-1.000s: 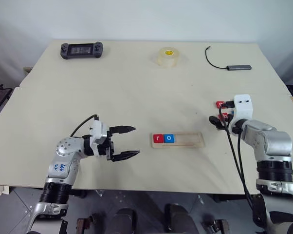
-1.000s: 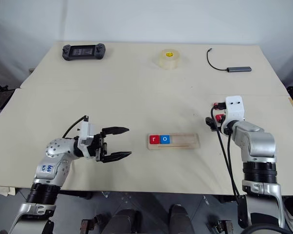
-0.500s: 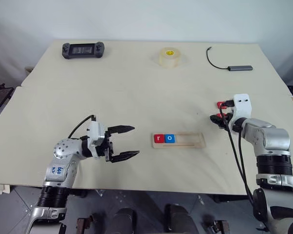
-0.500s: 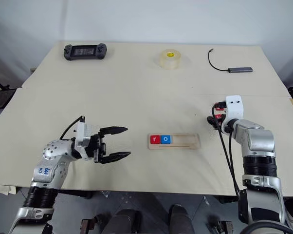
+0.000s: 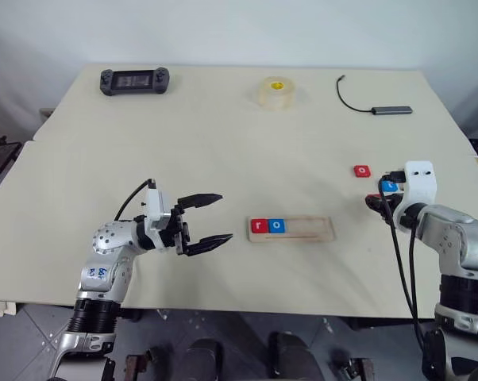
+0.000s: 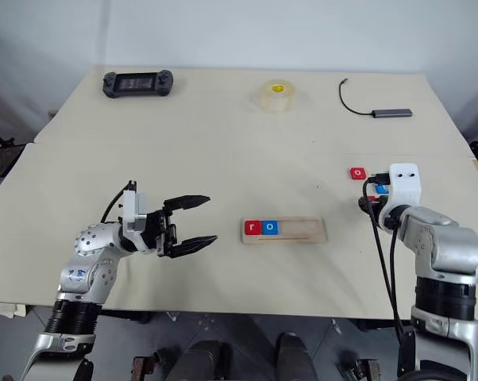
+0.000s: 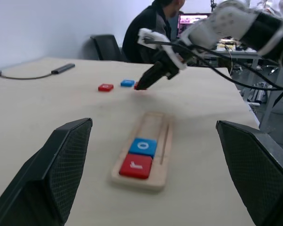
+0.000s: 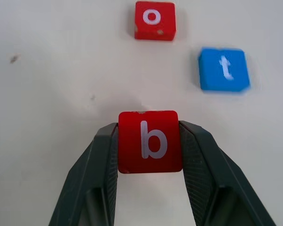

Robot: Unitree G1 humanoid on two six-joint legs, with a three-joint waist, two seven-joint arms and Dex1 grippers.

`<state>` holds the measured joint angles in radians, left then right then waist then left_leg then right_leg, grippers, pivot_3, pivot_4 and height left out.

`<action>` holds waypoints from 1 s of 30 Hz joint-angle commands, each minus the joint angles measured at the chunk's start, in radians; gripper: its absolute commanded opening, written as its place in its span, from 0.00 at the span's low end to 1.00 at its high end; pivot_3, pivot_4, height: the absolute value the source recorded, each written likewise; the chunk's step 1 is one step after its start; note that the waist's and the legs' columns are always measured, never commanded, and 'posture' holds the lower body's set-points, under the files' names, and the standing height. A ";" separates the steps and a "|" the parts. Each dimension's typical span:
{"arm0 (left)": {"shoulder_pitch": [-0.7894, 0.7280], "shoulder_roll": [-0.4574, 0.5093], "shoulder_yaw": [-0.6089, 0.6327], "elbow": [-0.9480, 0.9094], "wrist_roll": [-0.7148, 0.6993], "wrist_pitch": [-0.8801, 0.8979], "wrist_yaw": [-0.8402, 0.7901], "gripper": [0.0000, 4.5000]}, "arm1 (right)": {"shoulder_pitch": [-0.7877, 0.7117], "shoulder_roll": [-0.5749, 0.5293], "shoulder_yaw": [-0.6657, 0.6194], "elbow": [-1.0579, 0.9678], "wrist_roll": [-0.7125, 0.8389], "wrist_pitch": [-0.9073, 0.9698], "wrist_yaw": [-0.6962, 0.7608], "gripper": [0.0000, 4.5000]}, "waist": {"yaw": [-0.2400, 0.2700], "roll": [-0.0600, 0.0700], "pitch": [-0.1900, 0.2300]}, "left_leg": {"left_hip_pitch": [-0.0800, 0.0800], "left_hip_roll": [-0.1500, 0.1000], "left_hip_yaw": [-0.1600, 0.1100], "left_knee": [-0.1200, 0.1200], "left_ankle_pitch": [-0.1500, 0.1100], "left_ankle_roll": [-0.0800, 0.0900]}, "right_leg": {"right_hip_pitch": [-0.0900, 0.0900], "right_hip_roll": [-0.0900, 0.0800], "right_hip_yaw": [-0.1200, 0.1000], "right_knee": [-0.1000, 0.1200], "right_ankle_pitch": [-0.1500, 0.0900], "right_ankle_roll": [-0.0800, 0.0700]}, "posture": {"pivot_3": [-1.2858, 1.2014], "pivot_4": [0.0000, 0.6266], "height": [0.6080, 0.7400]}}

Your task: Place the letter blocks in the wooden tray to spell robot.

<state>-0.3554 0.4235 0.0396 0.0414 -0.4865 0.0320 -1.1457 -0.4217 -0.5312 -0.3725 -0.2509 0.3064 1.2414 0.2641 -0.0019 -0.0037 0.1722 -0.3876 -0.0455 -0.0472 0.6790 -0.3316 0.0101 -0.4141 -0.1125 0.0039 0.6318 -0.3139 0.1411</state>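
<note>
The wooden tray (image 5: 312,228) lies in the middle of the table, nearer the front edge. A red r block (image 5: 259,226) and a blue o block (image 5: 276,225) fill its left end. My right gripper (image 8: 148,128) is shut on a red b block (image 8: 150,141), just above the table to the right of the tray. Beyond it, a red o block (image 8: 154,20) and a blue t block (image 8: 224,69) lie loose on the table. My left gripper (image 5: 223,216) hovers open and empty to the left of the tray, pointing at it.
At the table's far side sit a black handheld controller (image 5: 133,80), a roll of clear tape (image 5: 275,92) and a grey USB hub with its cable (image 5: 391,109). A person sits at a desk past the table's right end (image 7: 153,28).
My right gripper closed on the red b block and drew back toward me, uncovering more of the red o and blue t blocks. The left gripper rose a little.
</note>
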 commanded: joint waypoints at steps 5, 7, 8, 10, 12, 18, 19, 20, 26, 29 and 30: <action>-0.029 -0.009 0.002 -0.010 -0.022 -0.003 -0.012 1.00 | 0.106 0.151 -0.070 -0.315 0.018 0.195 -0.092 0.33 | 0.000 0.000 0.000 | 0.000 -0.001 0.001 0.000 0.000 0.000 | 0.000 0.001 0.001 -0.002 0.000 0.000 | 0.52 0.24 1.00; -0.035 -0.011 -0.001 -0.006 -0.021 -0.001 -0.014 1.00 | 0.120 0.157 -0.068 -0.321 0.007 0.197 -0.099 0.40 | 0.000 0.000 0.000 | 0.000 -0.001 0.000 0.000 0.000 0.000 | 0.000 0.002 0.001 -0.002 0.000 0.000 | 0.52 0.24 1.00; -0.038 -0.012 -0.002 -0.004 -0.020 -0.001 -0.016 1.00 | 0.123 0.157 -0.072 -0.317 0.004 0.194 -0.101 0.49 | 0.002 0.000 0.000 | 0.000 -0.001 0.000 0.000 0.000 0.000 | 0.000 0.002 0.001 -0.002 0.000 0.000 | 0.52 0.24 1.00; -0.043 -0.013 -0.004 -0.001 -0.018 -0.001 -0.018 1.00 | 0.117 0.145 -0.081 -0.303 0.010 0.190 -0.091 0.61 | 0.001 0.000 0.000 | 0.000 -0.002 0.000 0.000 0.000 0.000 | 0.000 0.002 0.000 -0.002 0.000 0.000 | 0.52 0.24 1.00; -0.047 -0.013 -0.005 0.000 -0.017 -0.001 -0.017 1.00 | 0.101 0.106 -0.083 -0.281 0.031 0.185 -0.052 0.77 | 0.001 0.000 0.000 | 0.000 -0.002 0.000 0.000 0.000 0.000 | 0.000 0.002 0.001 -0.002 0.000 0.000 | 0.52 0.24 1.00; -0.041 -0.004 -0.001 -0.008 -0.018 0.003 -0.013 1.00 | 0.132 -0.228 0.005 -0.142 0.137 -0.028 0.324 0.98 | 0.001 0.001 0.000 | 0.001 -0.002 0.001 0.000 0.000 0.001 | 0.001 0.002 0.000 -0.004 0.000 0.000 | 0.52 0.24 1.00; -0.041 -0.004 -0.001 -0.009 -0.018 0.003 -0.013 1.00 | 0.147 -0.286 0.031 -0.102 0.136 -0.091 0.394 0.98 | 0.001 0.001 0.000 | 0.000 -0.003 0.001 -0.001 0.000 0.001 | 0.000 0.002 0.000 -0.004 0.000 0.001 | 0.52 0.24 1.00; -0.040 -0.003 0.000 -0.010 -0.018 0.004 -0.013 1.00 | 0.166 -0.346 0.060 -0.057 0.125 -0.183 0.480 0.98 | 0.001 0.000 0.000 | 0.001 -0.002 0.001 -0.001 0.000 0.002 | 0.001 0.003 0.000 -0.004 0.000 0.001 | 0.52 0.24 1.00; -0.044 -0.003 -0.007 -0.023 -0.019 0.011 -0.014 1.00 | 0.120 -0.522 0.267 0.365 -0.036 -0.866 0.926 0.98 | -0.003 0.000 0.001 | 0.001 -0.002 0.003 0.001 0.000 0.003 | 0.003 0.003 0.001 -0.006 0.002 0.004 | 0.52 0.24 1.00; -0.044 -0.003 -0.011 -0.034 -0.019 0.017 -0.013 1.00 | -0.003 -0.521 0.385 0.616 -0.156 -1.130 1.018 0.98 | -0.008 0.000 0.002 | 0.002 -0.003 0.005 0.002 0.001 0.004 | 0.003 0.003 0.002 -0.006 0.003 0.005 | 0.52 0.24 1.00; -0.041 -0.002 -0.012 -0.040 -0.020 0.020 -0.011 1.00 | -0.046 -0.506 0.407 0.680 -0.172 -1.169 1.040 0.98 | -0.008 0.000 0.002 | 0.002 -0.003 0.005 0.002 0.001 0.004 | 0.003 0.002 0.002 -0.006 0.003 0.005 | 0.52 0.24 1.00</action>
<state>-0.3910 0.4150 0.0215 0.0421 -0.4868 0.0512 -1.1569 -0.4253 -1.0366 0.0144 0.3508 0.1720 0.1775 1.2554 -0.0096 -0.0037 0.1740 -0.3855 -0.0480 -0.0425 0.6804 -0.3306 0.0134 -0.4117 -0.1100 0.0055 0.6258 -0.3113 0.1462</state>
